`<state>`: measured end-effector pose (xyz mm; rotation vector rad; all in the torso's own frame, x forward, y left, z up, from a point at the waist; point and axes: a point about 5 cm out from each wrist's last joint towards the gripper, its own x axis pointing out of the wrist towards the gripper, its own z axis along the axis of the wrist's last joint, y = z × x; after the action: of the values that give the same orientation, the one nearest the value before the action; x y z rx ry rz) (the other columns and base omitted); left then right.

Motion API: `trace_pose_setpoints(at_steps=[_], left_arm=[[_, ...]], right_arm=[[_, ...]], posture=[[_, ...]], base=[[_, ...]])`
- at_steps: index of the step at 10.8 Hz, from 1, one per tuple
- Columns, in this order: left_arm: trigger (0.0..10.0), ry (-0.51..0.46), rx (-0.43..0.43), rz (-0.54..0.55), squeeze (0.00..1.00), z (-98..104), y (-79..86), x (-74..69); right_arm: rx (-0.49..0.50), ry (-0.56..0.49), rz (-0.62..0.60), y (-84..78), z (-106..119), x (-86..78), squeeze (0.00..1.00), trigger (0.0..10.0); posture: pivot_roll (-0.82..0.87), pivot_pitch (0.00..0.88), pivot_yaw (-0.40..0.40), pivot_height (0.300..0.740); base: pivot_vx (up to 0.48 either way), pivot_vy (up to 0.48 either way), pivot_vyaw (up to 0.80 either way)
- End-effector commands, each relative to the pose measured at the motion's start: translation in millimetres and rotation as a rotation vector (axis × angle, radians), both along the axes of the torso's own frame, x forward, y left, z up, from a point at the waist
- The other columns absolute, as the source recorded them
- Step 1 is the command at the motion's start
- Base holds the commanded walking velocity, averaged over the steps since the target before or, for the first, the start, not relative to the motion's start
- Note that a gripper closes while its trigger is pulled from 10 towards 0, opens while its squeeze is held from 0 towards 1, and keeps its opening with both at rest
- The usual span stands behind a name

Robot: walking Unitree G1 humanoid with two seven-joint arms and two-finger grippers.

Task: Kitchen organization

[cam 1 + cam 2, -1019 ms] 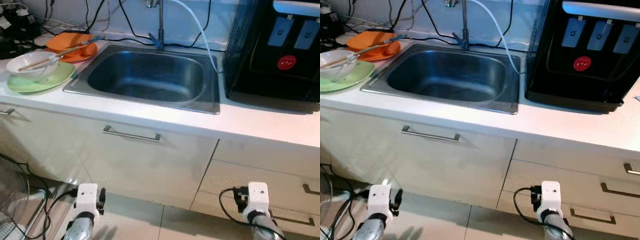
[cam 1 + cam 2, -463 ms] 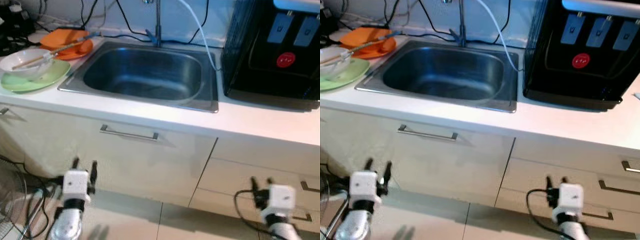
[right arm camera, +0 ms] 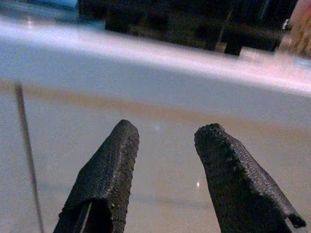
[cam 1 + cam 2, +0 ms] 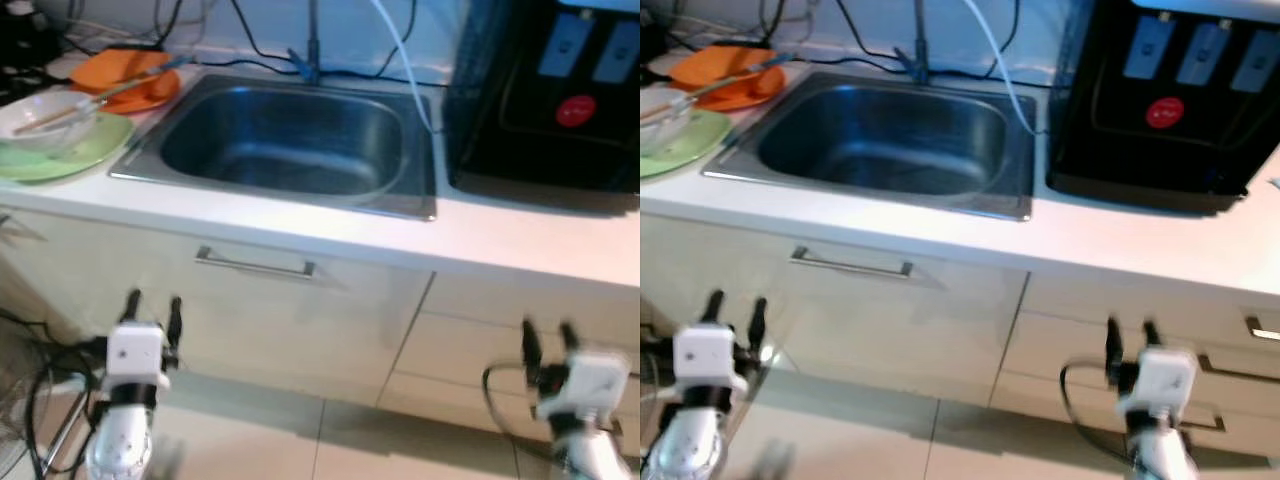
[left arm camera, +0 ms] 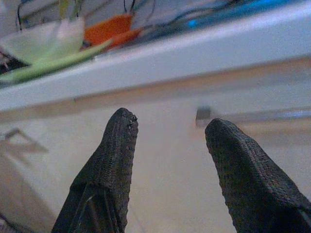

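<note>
A steel sink [image 4: 285,140] is set into the white counter [image 4: 500,235]. Left of it a white bowl [image 4: 45,112] with chopsticks sits on a green plate [image 4: 60,155], and an orange plate [image 4: 130,85] with another utensil lies behind them. Both arms are raised in front of the cabinets, below counter height. My left gripper [image 4: 152,303] is open with nothing between its fingers, under the dishes and left of the door handle [image 4: 255,265]. My right gripper [image 4: 546,335] is open and holds nothing, in front of the drawers [image 4: 480,345]. In the left wrist view the fingers [image 5: 109,165] point at the cabinet front.
A black water dispenser [image 4: 550,95] stands on the counter right of the sink. A faucet [image 4: 312,35] and a hose [image 4: 405,60] rise behind the basin, with cables along the wall. A fan and cords [image 4: 30,400] sit on the floor at the left.
Both grippers have risen from near the floor toward the cabinet fronts. The head camera has shifted slightly, so the counter sits a little differently in view.
</note>
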<state>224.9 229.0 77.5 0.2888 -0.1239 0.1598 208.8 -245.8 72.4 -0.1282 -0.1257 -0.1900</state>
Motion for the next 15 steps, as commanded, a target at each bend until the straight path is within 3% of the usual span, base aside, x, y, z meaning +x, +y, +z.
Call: trace_pose_setpoints(at_steps=[1, 4, 5, 7, 9, 10, 12, 13, 15], left_arm=[[10.0, -0.064, 0.024, 0.01, 0.0, 19.6, 2.0, 8.7], [10.0, -0.174, 0.043, -0.012, 0.0, 57.8, -4.1, 25.7], [10.0, -0.209, 0.034, -0.05, 0.0, 73.3, -12.7, 44.2], [10.0, -0.212, -0.022, -0.107, 0.0, 77.9, -32.1, 65.1], [10.0, -0.217, -0.082, -0.226, 0.0, 86.5, -68.4, 91.3], [10.0, -0.21, -0.093, -0.261, 0.0, 92.6, -84.8, 105.9], [10.0, -0.208, -0.109, -0.307, 0.0, 98.3, -101.0, 117.2], [10.0, -0.204, -0.108, -0.321, 0.0, 97.6, -103.9, 118.4], [10.0, -0.197, -0.109, -0.318, 0.0, 93.0, -101.3, 118.7]], right_arm=[[-0.016, -0.082, 0.005, -2.0, 27.6, 13.1, 0.0, 10.0], [-0.025, -0.205, 0.021, -0.4, 76.9, 34.2, 0.0, 10.0], [-0.003, -0.198, 0.064, 14.2, 80.9, 55.4, 0.0, 10.0], [0.076, -0.172, 0.14, 43.6, 77.5, 81.9, 0.0, 10.0], [0.133, -0.118, 0.232, 83.4, 76.9, 113.9, 0.0, 10.0], [0.163, -0.122, 0.297, 104.7, 79.5, 123.0, 0.0, 10.0], [0.183, -0.137, 0.339, 126.2, 84.2, 131.9, 0.0, 10.0], [0.19, -0.139, 0.341, 128.4, 85.4, 134.5, 0.0, 10.0], [0.188, -0.133, 0.307, 115.6, 81.3, 135.8, 0.0, 10.0]], posture=[[0.13, 0.07, 0.003, 0.74], [0.13, 0.053, -0.007, 0.74], [0.14, 0.034, -0.016, 0.74], [0.15, 0.023, -0.019, 0.74], [0.16, 0.0, -0.025, 0.74], [0.17, 0.0, -0.033, 0.74], [0.17, 0.0, -0.025, 0.74], [0.16, 0.0, -0.023, 0.74], [0.16, 0.0, -0.019, 0.74]], base=[[0.0, 0.0, 0.0], [0.0, 0.0, 0.0], [0.0, 0.0, 0.0], [0.0, 0.0, 0.0], [0.0, 0.0, 0.0], [0.0, 0.0, 0.0], [0.0, -0.146, 0.0], [0.0, 0.412, 0.0], [0.0, 0.458, -0.8]])
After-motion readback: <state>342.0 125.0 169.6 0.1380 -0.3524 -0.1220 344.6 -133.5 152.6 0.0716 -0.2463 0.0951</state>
